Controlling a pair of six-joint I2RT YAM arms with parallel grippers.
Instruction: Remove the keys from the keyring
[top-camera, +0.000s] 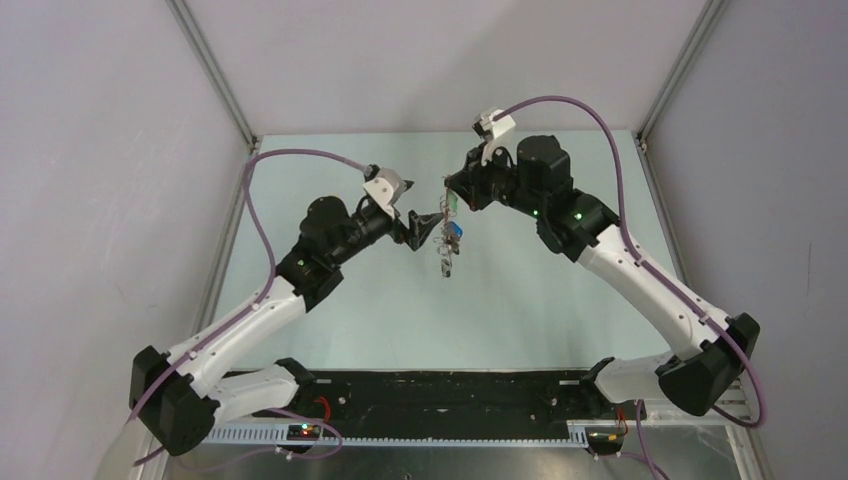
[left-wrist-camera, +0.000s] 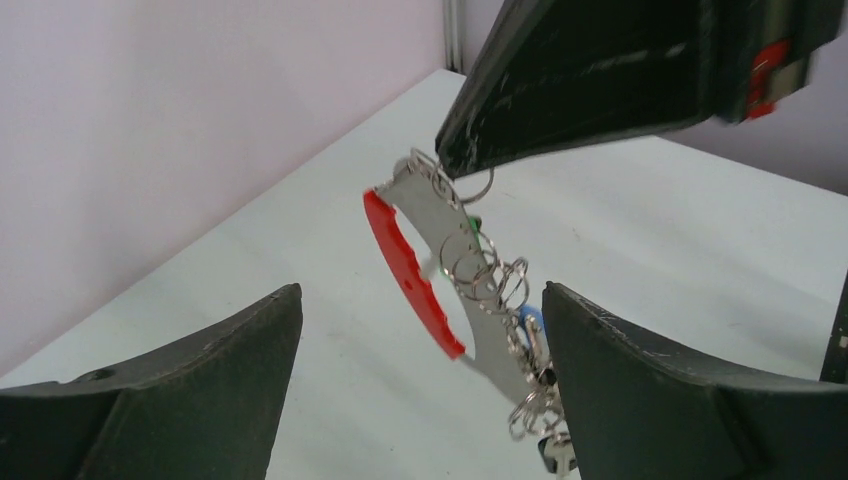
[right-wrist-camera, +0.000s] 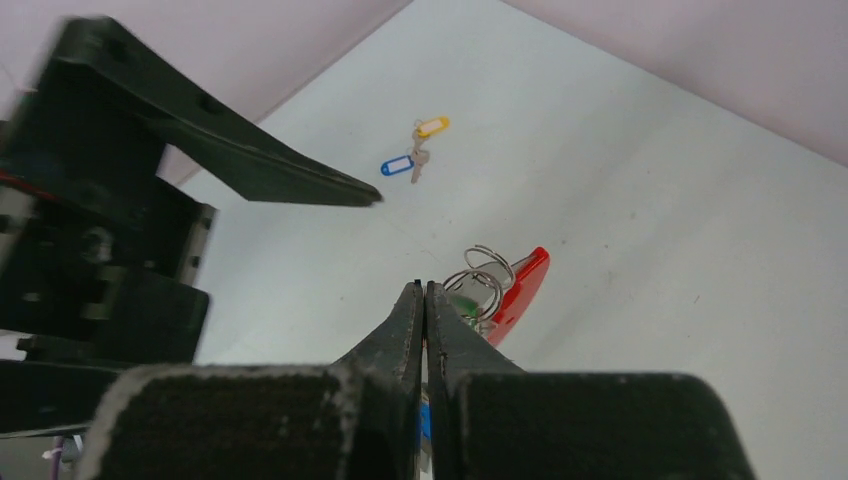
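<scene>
Left wrist view: keyring (left-wrist-camera: 415, 260) hangs over tabletop (left-wrist-camera: 650, 250), top pinched in right hand (right-wrist-camera: 425, 290); long axis 11-to-5 o'clock, keys (left-wrist-camera: 535, 400) lowest. Left hand (left-wrist-camera: 420, 300) spread apart, straddling it.

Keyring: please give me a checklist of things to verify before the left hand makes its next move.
1. Right hand shut on upper end of keyring: ok.
2. Keyring hangs above the table, not touching: ok.
3. Left hand open, a finger either side of keyring: ok.
4. Keys threaded on keyring: ok, several hang low.
5. Which key the left hand would catch: cannot tell.
6. Loose keys on table lie apart: ok.
</scene>
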